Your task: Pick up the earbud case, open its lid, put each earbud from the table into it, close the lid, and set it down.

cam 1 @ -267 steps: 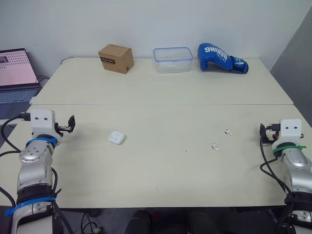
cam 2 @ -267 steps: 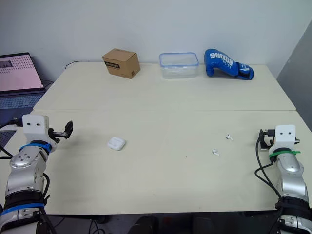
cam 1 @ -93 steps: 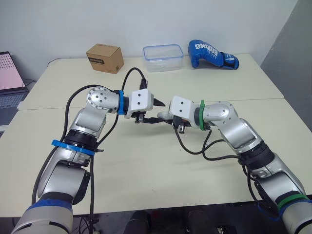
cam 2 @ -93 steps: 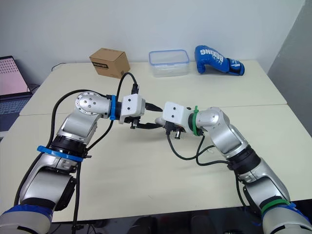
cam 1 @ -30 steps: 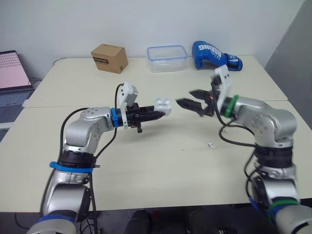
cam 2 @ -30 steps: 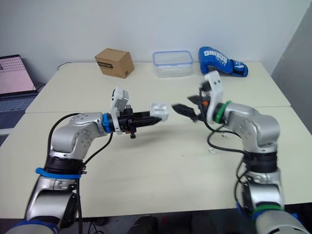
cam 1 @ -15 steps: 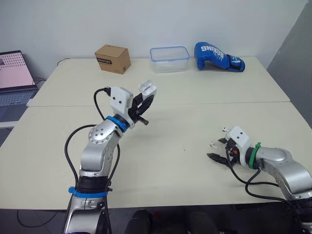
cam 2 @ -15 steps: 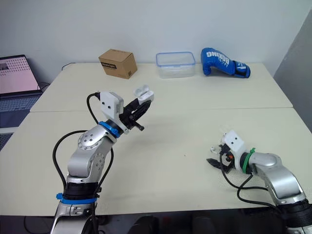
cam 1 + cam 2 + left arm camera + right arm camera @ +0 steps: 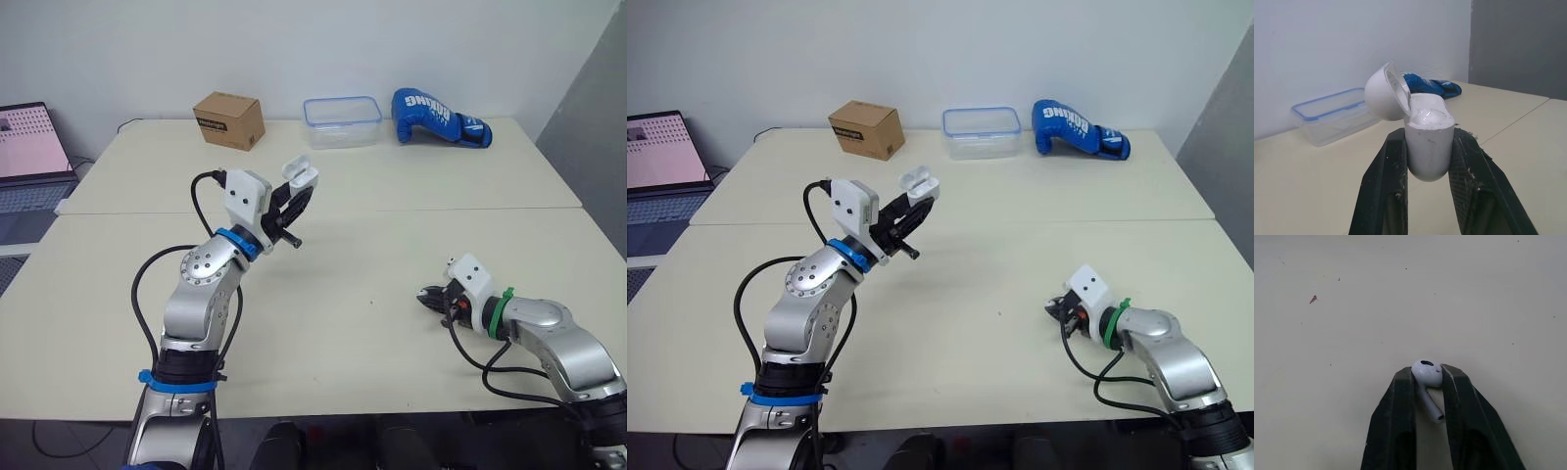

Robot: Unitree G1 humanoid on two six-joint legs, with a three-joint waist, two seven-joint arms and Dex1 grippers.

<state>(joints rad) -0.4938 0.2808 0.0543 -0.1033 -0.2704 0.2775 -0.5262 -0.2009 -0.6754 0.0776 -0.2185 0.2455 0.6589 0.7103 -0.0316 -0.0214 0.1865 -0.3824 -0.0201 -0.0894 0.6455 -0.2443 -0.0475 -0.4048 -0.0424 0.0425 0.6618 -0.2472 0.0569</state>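
My left gripper (image 9: 292,203) is raised above the left half of the table, shut on the white earbud case (image 9: 300,176). The case's lid (image 9: 1385,91) is tipped open and the body (image 9: 1428,142) sits between the two black fingers. My right gripper (image 9: 429,297) is down at the tabletop near the front right. In the right wrist view it is shut on a white earbud (image 9: 1427,376), its stem pointing back between the fingers (image 9: 1403,396). I cannot make out a second earbud; the right wrist housing covers that spot.
Along the far edge stand a cardboard box (image 9: 230,119), a clear plastic container with a blue rim (image 9: 342,121) and a blue boxing glove (image 9: 441,117). A laptop (image 9: 29,142) sits off the table's left side. The beige table (image 9: 343,372) has a seam across its middle.
My right gripper has gone from open to shut around the earbud on the table and shifted slightly. The left arm keeps the open case raised, almost unmoved.
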